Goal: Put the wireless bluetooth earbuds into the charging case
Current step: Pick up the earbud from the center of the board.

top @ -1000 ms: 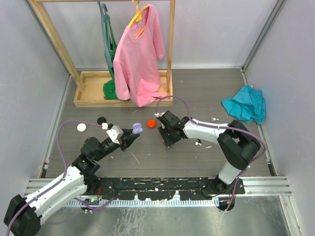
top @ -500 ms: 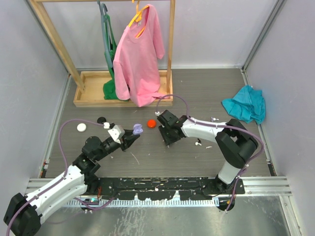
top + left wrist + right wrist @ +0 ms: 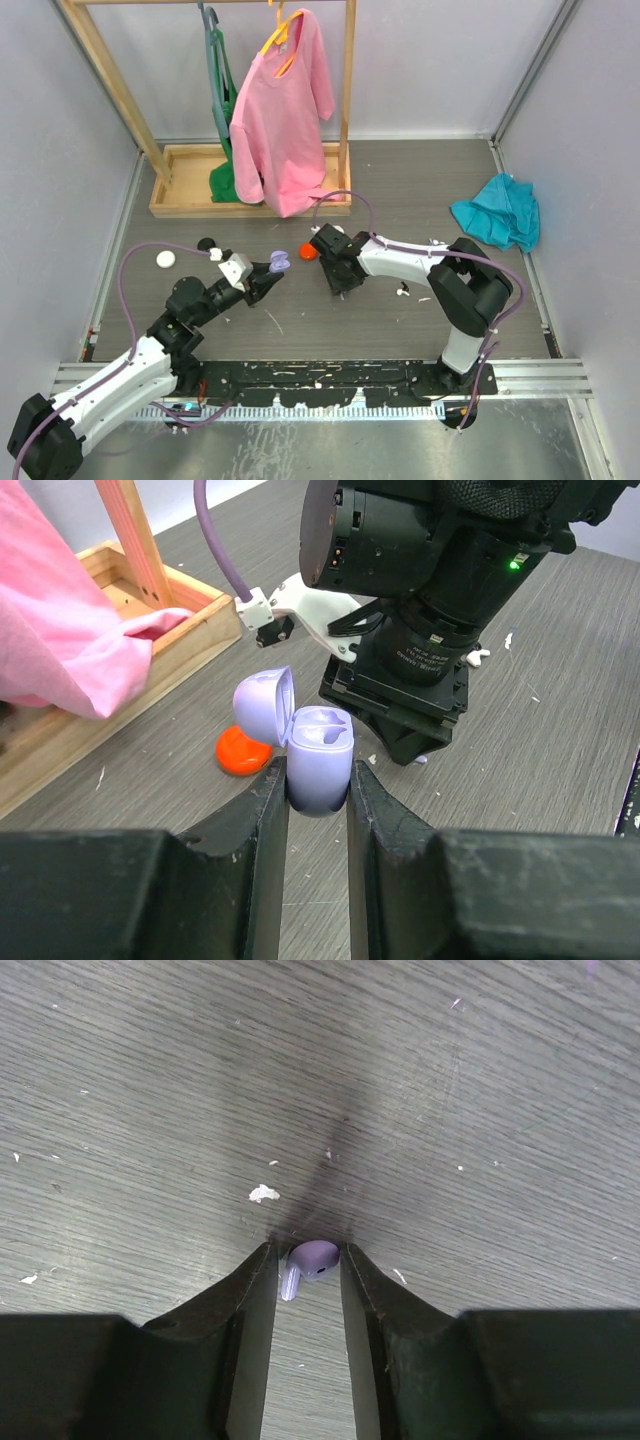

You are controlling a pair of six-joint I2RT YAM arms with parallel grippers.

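Note:
My left gripper is shut on a lilac charging case and holds it above the table. The case's lid stands open and both sockets look empty. A lilac earbud sits between the fingertips of my right gripper, down at the table surface, and the jaws are closing on it. In the top view the right gripper points down, a short way right of the case. In the left wrist view the right wrist fills the space just behind the case.
A red round case lies between the two grippers. A white case and a black case lie at the left. White earbuds lie at the right. A blue cloth and a wooden rack with a pink shirt stand further back.
My right gripper has turned a little in place, and its jaws have narrowed slightly. The left arm has stayed still.

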